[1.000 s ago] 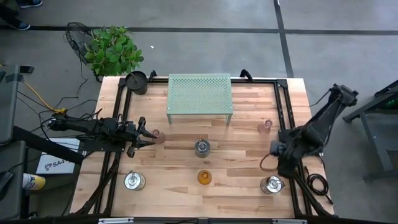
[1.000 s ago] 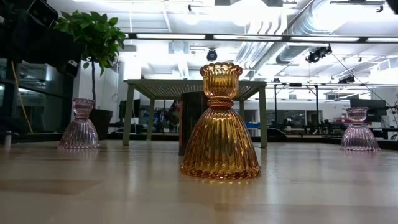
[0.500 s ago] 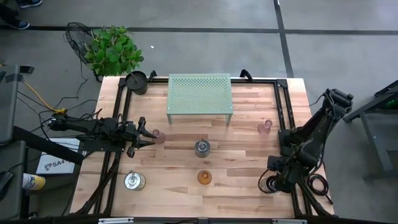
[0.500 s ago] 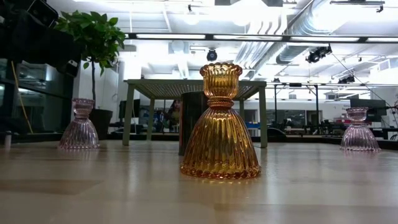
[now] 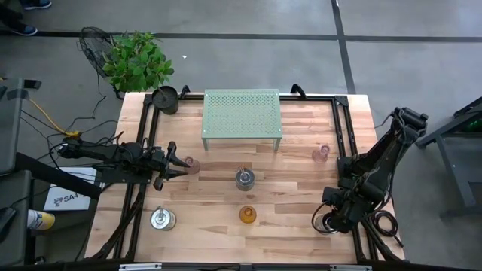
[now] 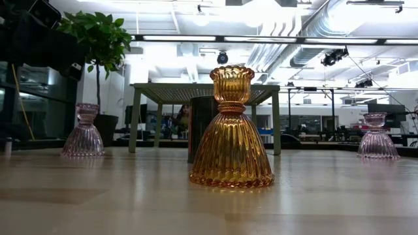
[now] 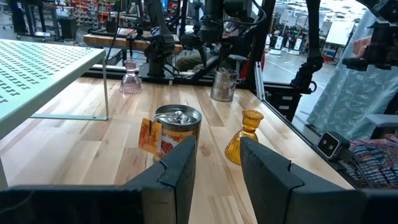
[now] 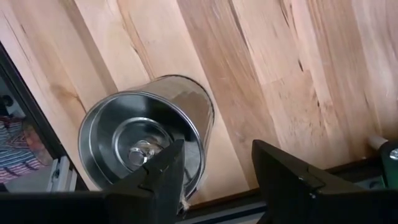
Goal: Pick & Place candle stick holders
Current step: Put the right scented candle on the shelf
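Wooden surface [image 5: 286,181], lower right: right gripper [image 8: 214,171] hangs over the silver holder [image 8: 146,140], fingers apart. Centre one finger inside its rim before closing. Left gripper [image 5: 181,165] waits, fingers apart.

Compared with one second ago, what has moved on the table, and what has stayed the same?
The right gripper has swung down toward the table's near right corner, over the metal holder there; its jaws are open, one finger reaching inside the rim. The left gripper stays by the pink glass holder. The other holders have not moved.
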### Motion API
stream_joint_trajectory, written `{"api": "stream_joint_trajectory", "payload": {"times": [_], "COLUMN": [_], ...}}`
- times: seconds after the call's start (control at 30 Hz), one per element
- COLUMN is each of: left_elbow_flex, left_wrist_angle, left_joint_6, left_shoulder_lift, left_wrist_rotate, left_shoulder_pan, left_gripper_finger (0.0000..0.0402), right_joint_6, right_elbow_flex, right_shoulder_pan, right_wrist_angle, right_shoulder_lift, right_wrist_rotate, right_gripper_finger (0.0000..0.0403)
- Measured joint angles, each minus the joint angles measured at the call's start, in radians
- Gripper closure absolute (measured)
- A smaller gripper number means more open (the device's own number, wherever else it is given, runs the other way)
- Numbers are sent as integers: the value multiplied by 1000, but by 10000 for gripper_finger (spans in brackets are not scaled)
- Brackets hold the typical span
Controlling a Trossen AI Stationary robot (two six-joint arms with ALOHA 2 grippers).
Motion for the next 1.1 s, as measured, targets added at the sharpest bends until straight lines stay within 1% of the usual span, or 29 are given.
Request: {"api": "stream_joint_trajectory", "payload": {"times": [0.33, 0.57, 0.7, 0.8, 0.97, 1.1], "left_elbow_flex": [0, 0, 0, 0, 0, 0], "left_wrist_angle": [0, 0, 0, 0, 0, 0], "left_joint_6": [0, 0, 0, 0, 0, 0], "left_shoulder_lift": [0, 0, 0, 0, 0, 0], "left_wrist_rotate": [0, 0, 0, 0, 0, 0], "left_shoulder_pan": [0, 0, 0, 0, 0, 0], "left_gripper_finger": [278, 278, 278, 278, 278, 278], "right_joint_6": [-5, -53, -78, -80, -203, -236], "right_elbow_flex": [0, 7, 5, 5, 3, 3], "right_shoulder_pan": [0, 0, 0, 0, 0, -7], "right_wrist_angle": [45, 76, 125, 129, 127, 126], "right_shoulder_lift": [15, 104, 112, 105, 103, 103], "right_wrist_rotate": [30, -22, -22, -34, -54, -54], "right_gripper_finger": [220, 220, 220, 220, 220, 220]}}
